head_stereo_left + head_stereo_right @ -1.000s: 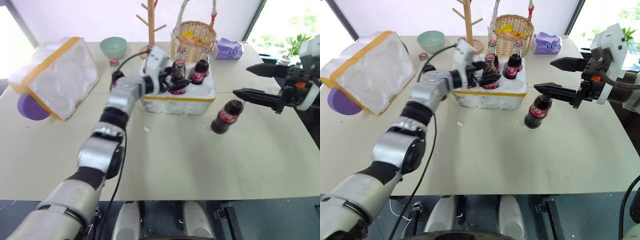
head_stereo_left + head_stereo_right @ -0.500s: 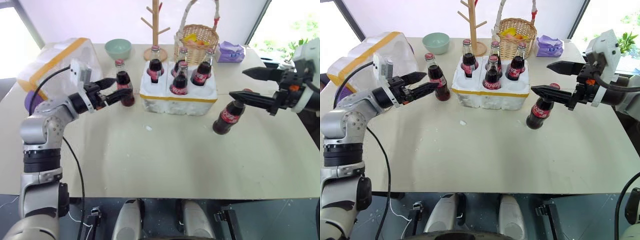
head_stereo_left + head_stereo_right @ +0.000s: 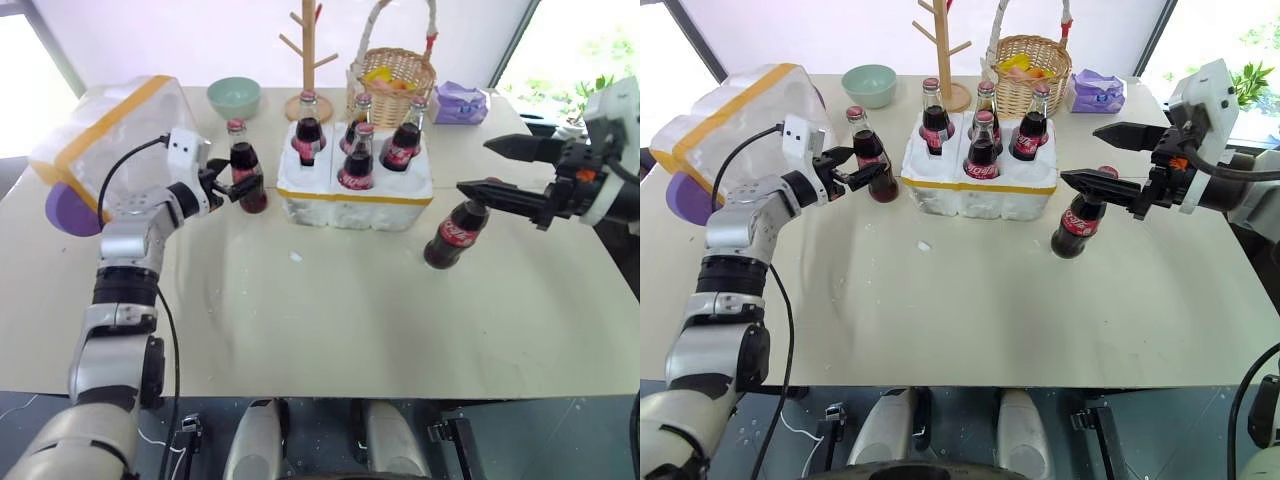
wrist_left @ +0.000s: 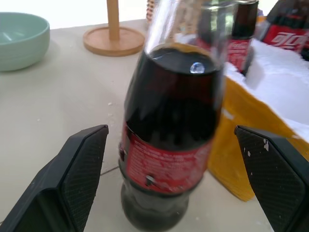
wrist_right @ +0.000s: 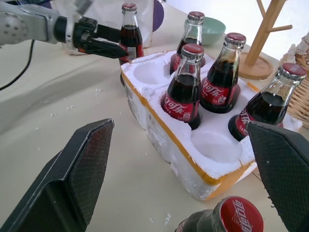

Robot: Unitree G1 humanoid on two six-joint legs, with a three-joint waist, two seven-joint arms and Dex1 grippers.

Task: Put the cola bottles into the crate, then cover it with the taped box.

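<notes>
Big picture first: a pale table [image 3: 330, 320], and at its far left edge the taped box [image 3: 100, 140] lies tipped on its side, yellow bands showing, with something purple [image 3: 68, 208] tucked under its near corner.

Centre stage, the crate [image 3: 355, 190] sits flat with four cola bottles [image 3: 979, 145] standing upright in its holes. Two holes are empty (the wrist view makes that plain), one at each near corner.

Now the arms. The left gripper [image 3: 852, 172] reaches in level from the left, fingers spread wide either side of a fifth bottle [image 3: 867, 152] that stands on the table just beside the crate's left wall. The left wrist view shows a clear gap between each finger [image 4: 72, 179] and the glass, so nothing is gripped.

On the right, the right gripper [image 3: 1110, 160] hangs above the table with its jaws wide apart too. Beneath its lower finger the sixth bottle [image 3: 1077, 222] leans away from the crate; the fingertip seems to rest at its cap, though I can't be sure they touch.

Behind the crate: a wicker basket [image 3: 392, 80], a wooden peg stand [image 3: 308, 60], a green bowl [image 3: 234, 97], a purple pack [image 3: 462, 100].
</notes>
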